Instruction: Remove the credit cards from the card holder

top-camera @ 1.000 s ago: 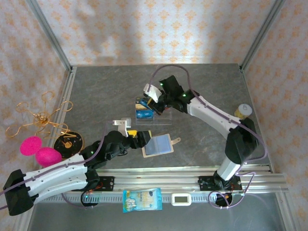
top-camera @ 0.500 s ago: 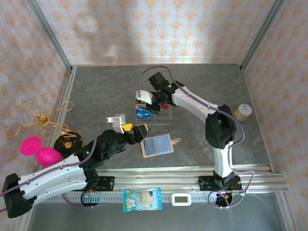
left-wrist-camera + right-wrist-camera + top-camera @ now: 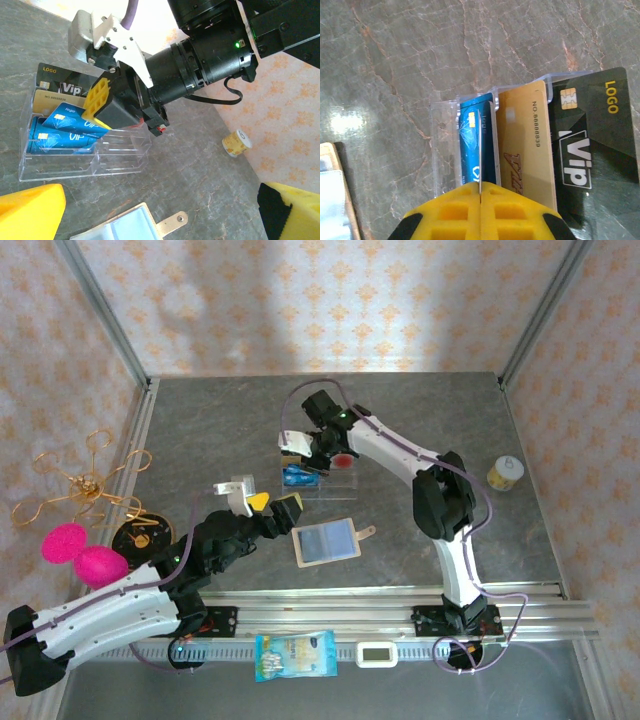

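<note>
Cards: thin, stiff plastic, light, slick faces. Best pinched at a short edge w/ fingers across the flat; laid flat on the tabletop they'd prob. skate. Slight flex, unlikely to break.
Held card: blue card (image 3: 70, 122), tilted, lower end down in front tier of rack; edge-on in R wrist view.
R gripper (image 3: 480, 200): clamped tight on that blue card, over rack.
L gripper (image 3: 275, 506): spread wide, nothing in it, near wallet's left edge, looks clear of it.
Rack (image 3: 345, 482): clear acrylic, tiered, far side of wallet. Back tier: black card (image 3: 590, 140). Next: gold card (image 3: 525, 145). Front: 2nd blue card (image 3: 50, 142), beside the held one.
Wallet (image 3: 328, 542): lying open and flat, near rack, blue-grey inside up, tab to the right. Clear pockets; can't tell if any card is left inside, none obvious.
Wallet handling: soft leather, light, likely to slide or fold if tugged; L should prob. pin it while a card is drawn.
Risk: held card may snag on tier lip or tip its neighbours on release.
</note>
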